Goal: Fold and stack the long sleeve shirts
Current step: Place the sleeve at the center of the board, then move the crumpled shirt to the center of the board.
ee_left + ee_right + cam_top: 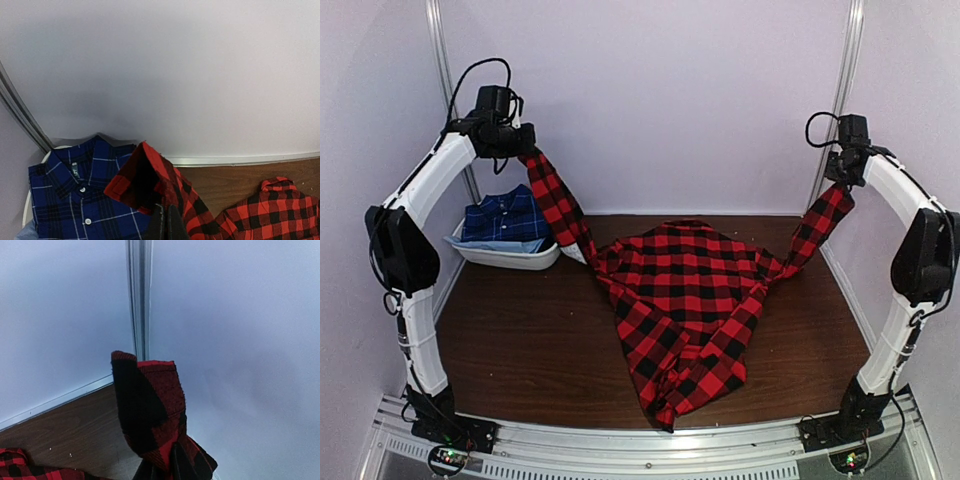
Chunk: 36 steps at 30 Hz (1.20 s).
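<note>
The red-and-black checked shirt (685, 305) lies spread on the brown table, collar toward the back wall. My left gripper (523, 150) is shut on its left sleeve cuff (135, 175) and holds it high above the table. My right gripper (843, 185) is shut on the right sleeve cuff (150, 405) and holds it up near the right wall. Both sleeves stretch down to the shirt body. The navy blue shirt (505, 218) lies folded in a white tray (510, 257) at the back left; it also shows in the left wrist view (75, 200).
White walls enclose the table on the back and both sides, with metal posts (442, 60) in the corners. The tray stands against the left wall. Bare wood (530, 340) lies in front of the tray.
</note>
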{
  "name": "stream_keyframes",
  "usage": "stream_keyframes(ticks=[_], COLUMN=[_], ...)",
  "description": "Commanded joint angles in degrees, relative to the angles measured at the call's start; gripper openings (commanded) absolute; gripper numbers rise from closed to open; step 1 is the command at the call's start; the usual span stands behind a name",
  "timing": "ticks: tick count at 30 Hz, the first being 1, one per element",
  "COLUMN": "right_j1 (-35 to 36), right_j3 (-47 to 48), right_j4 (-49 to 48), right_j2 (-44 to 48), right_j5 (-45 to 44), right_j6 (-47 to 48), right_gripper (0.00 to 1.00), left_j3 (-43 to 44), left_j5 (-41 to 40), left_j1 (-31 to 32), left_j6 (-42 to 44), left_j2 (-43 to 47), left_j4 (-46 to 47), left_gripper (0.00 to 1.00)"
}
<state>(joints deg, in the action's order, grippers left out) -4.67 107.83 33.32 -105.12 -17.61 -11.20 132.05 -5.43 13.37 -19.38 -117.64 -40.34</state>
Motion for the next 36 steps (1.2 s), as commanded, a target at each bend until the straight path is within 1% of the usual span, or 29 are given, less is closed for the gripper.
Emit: stream_keyframes(ticks=[1, 4, 6, 7, 8, 9, 11, 14, 16, 20, 23, 25, 28, 34, 36], right_j1=[4.08, 4.66, 6.87, 7.67, 8.34, 9.23, 11.42, 14.97, 17.91, 24.17, 27.46, 29.09, 29.68, 29.17, 28.18], right_j3=[-9.49, -17.08, -21.09, -22.69, -24.68, -26.60, -29.77, -33.60, -35.41, -38.67, -39.59, -40.18, -41.59, -45.29, -46.56], right_j4=[-2.47, -5.20, -5.67, -5.75, -6.14, -6.74, -7.61, -8.35, -8.96, -11.90, -13.54, -14.86, -16.12, -18.67, -19.80], right_j2=[0.70, 1.22, 1.52, 1.87, 2.56, 3.26, 5.14, 7.84, 9.20, 10.18, 8.46, 7.10, 5.23, 2.64, 2.19], right_j5=[0.60, 1.42, 1.85, 2.06, 2.14, 2.15, 2.31, 2.96, 4.72, 9.43, 12.71, 14.76, 16.79, 17.45, 19.51], right_j6=[-0.08, -0.80, -1.36, -1.76, -1.76, -1.74, -1.80, -2.40, -3.17, -5.22, -7.12, -8.25, -9.29, -9.84, -10.04], right_gripper=[0.12, 0.17, 0.22, 0.28, 0.37, 0.45, 0.57, 0.65, 0.66, 0.66, 0.65, 0.63, 0.63, 0.63, 0.63], left_j3=[-7.76, -14.38, -18.32, -19.99, -20.89, -21.59, -22.66, -22.72, -23.49, -25.21, -28.02, -28.29, -29.55, -30.14, -31.35], left_j5=[2.24, 2.57, 2.87, 2.88, 2.95, 2.88, 2.04, -0.14, -1.57, -1.88, 2.04, 4.93, 8.27, 7.80, 7.90], left_j1=[7.42, 10.81, 12.35, 12.87, 13.33, 13.78, 14.70, 16.55, 18.95, 23.99, 26.08, 26.50, 26.71, 26.18, 25.45], left_j6=[1.72, 0.99, 0.33, -0.13, -0.21, -0.34, -0.39, -0.97, -1.66, -4.28, -7.16, -8.87, -10.21, -10.11, -10.14], left_j2=[-1.12, -1.21, -1.47, -1.79, -2.20, -2.50, -2.67, -2.19, -1.12, -0.66, -1.51, -3.24, -5.39, -9.74, -10.34], left_j4=[3.81, 6.73, 8.03, 8.15, 8.08, 7.95, 7.54, 5.93, 5.62, 6.30, 9.98, 10.91, 13.36, 13.18, 13.08], left_gripper=[0.00, 0.00, 0.00, 0.00, 0.00, 0.03, 0.15, 0.40, 0.46, 0.47, 0.48, 0.47, 0.47, 0.47, 0.46])
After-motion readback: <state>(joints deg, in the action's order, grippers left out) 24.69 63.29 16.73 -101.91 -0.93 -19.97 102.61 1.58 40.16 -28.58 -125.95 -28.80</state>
